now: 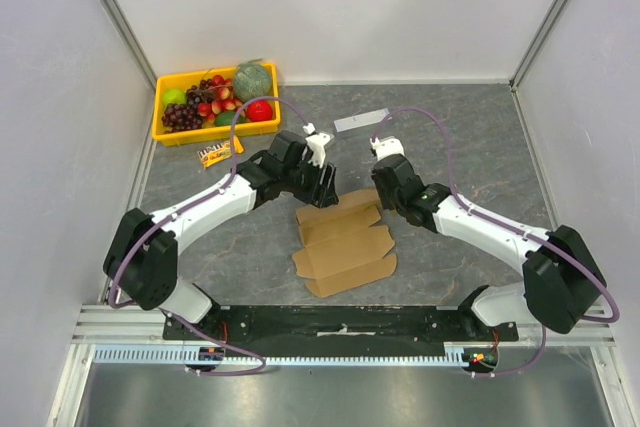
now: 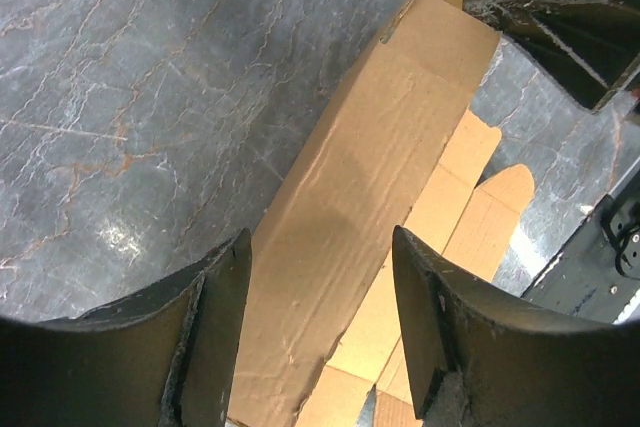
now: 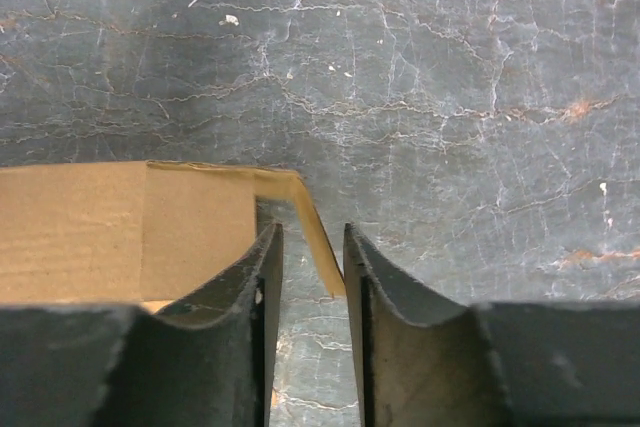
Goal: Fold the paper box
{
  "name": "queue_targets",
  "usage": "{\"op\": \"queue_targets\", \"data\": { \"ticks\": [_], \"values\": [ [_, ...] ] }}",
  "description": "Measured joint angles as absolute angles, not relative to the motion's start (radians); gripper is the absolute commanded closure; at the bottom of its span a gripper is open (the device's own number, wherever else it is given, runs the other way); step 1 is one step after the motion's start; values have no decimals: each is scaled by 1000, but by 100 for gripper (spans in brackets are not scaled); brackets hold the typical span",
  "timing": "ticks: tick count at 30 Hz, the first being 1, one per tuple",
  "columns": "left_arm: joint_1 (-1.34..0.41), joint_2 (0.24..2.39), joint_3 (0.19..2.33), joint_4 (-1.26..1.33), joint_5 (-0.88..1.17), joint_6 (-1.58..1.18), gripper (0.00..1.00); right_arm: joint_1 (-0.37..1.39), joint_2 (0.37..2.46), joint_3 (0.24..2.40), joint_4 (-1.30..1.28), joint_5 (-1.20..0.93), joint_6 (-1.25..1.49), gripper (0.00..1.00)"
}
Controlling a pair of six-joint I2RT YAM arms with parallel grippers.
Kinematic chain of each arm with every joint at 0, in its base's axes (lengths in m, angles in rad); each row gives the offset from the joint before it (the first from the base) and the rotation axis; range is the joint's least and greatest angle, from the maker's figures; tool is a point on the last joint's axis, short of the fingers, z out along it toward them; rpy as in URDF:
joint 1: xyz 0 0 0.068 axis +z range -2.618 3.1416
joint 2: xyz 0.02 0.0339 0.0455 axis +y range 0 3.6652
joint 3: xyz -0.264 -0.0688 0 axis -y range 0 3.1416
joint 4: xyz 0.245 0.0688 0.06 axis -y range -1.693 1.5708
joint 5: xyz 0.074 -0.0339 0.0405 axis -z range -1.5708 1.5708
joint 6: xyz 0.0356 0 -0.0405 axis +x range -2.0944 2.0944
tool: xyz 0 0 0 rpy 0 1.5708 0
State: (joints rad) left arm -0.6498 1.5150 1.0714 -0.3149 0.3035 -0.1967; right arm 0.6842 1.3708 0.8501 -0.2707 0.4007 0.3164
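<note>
The paper box (image 1: 345,242) is a brown cardboard die-cut sheet lying mid-table, with its far panel raised. My left gripper (image 1: 323,187) hovers over the sheet's far left end. In the left wrist view it (image 2: 320,237) is open, its fingers straddling the raised panel (image 2: 380,147) without touching it. My right gripper (image 1: 386,200) is at the sheet's far right corner. In the right wrist view it (image 3: 312,232) stands narrowly open, with a thin side tab (image 3: 322,247) of the box (image 3: 100,227) between the fingers, leaning against the right one.
A yellow fruit tray (image 1: 200,137) sits at the back left, with a small orange packet (image 1: 213,155) in front of it. A grey-white flat strip (image 1: 360,120) lies behind the grippers. The right gripper's fingers (image 2: 560,17) show in the left wrist view.
</note>
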Motion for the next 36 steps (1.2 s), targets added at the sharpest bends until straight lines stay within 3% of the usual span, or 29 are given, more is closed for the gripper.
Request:
{"op": "queue_targets", "data": {
  "ticks": [8,15,20,24,36],
  "values": [
    [-650,1477,1045,-321,284,-197,37,666,1330,850,-276,397,294,53],
    [-650,1428,1037,-323,262,-197,44,658,1236,889,-313,362,296,77],
    [-661,1385,992,-325,235,-201,59,656,1244,939,-310,254,315,94],
    [-676,1333,939,-329,216,-218,67,652,1287,943,-308,214,324,99],
    [-683,1258,853,-327,164,-238,68,635,1386,923,-292,163,341,100]
  ]
}}
